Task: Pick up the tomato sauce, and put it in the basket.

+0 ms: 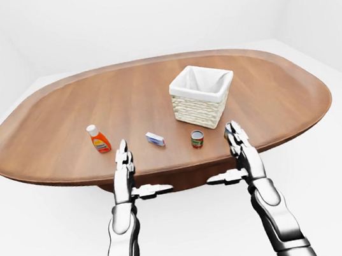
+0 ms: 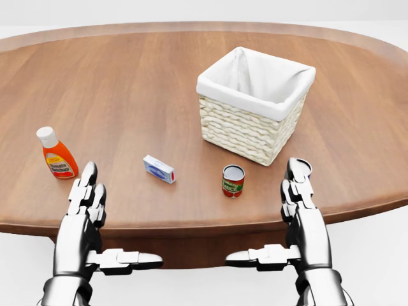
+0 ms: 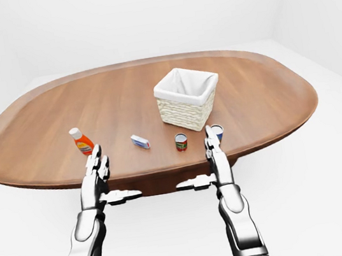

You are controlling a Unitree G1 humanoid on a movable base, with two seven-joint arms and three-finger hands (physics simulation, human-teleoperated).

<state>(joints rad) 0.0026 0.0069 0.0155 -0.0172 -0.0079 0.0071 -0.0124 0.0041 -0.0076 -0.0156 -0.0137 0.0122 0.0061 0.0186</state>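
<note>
Between the spread fingers of the left hand [image 2: 86, 204] and right hand [image 2: 299, 191], nearer the right, the tomato sauce [image 2: 233, 180] is left ungrasped, the basket [image 2: 254, 105] just beyond, presumably for a short transfer.

Red can [image 2: 233, 181], cream woven basket [image 2: 245, 131]
</note>
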